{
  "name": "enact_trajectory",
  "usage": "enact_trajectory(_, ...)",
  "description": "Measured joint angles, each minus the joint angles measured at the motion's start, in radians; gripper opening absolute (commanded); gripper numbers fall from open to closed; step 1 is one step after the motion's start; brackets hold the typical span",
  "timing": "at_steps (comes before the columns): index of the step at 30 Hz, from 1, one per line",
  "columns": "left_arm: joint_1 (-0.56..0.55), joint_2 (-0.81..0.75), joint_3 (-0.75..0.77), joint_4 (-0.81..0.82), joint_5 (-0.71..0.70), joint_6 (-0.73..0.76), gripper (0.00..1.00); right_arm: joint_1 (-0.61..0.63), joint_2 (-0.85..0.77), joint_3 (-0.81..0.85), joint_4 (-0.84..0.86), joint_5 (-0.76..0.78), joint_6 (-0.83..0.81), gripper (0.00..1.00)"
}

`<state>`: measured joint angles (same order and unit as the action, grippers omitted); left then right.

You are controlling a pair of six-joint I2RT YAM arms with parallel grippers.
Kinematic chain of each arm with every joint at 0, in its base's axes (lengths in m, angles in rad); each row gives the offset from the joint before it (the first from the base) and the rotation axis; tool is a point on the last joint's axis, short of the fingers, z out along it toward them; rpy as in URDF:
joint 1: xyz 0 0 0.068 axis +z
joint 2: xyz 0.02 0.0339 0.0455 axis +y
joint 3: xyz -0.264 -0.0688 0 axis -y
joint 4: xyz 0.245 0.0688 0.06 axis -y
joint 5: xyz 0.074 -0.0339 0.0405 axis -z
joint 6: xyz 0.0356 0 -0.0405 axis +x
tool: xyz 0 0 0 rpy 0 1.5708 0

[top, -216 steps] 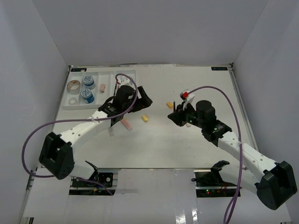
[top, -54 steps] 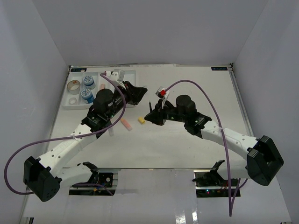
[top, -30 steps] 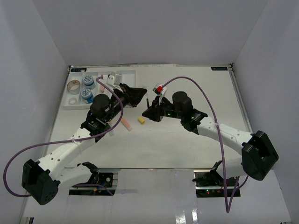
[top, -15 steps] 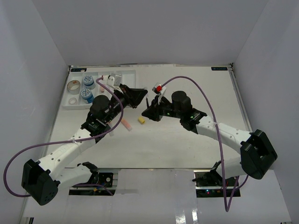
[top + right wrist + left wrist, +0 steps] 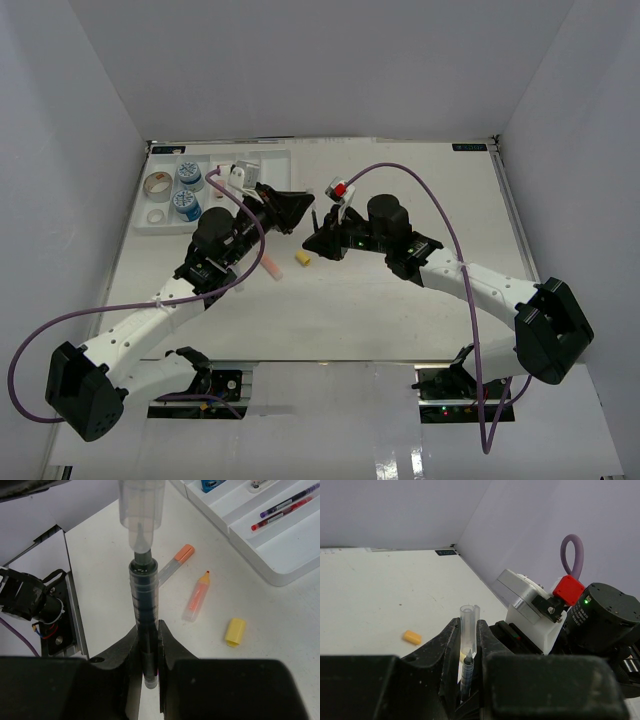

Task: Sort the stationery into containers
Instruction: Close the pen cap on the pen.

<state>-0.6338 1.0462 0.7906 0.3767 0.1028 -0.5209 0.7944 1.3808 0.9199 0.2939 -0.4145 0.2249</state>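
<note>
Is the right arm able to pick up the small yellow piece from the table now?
Probably not yet. The small yellow piece lies close by with nothing over it, but the right hand is shut on a dark pen, its tip at the clear cap held by the left hand.

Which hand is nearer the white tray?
Left. The left hand hangs just beside the right end of the white tray; the right hand sits farther right, past it.
</note>
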Motion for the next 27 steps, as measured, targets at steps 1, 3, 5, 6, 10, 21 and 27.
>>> enact_trajectory(1,0.0,0.0,0.0,0.002,-0.002,0.001,0.15,0.0,0.0,0.0,0.0,-0.004,0.0,0.08)
enact_trajectory(3,0.0,-0.001,-0.001,0.006,-0.006,0.002,0.15,0.0,0.0,0.0,0.0,-0.01,0.0,0.08)
enact_trajectory(5,0.0,-0.001,-0.003,0.013,-0.007,0.002,0.15,0.0,0.0,0.0,0.0,-0.014,0.0,0.08)
enact_trajectory(6,0.0,-0.002,-0.006,0.016,-0.008,0.002,0.15,0.0,0.0,0.0,0.0,-0.015,0.0,0.08)
enact_trajectory(10,0.0,-0.002,-0.014,0.02,-0.008,0.006,0.15,0.0,0.0,0.0,0.0,-0.018,0.0,0.08)
enact_trajectory(21,0.0,-0.002,-0.016,0.029,-0.006,0.009,0.15,0.0,-0.003,0.0,0.001,-0.018,0.0,0.08)
enact_trajectory(27,0.0,-0.002,-0.026,0.052,0.0,0.016,0.15,0.0,-0.007,0.0,0.001,-0.016,0.0,0.08)
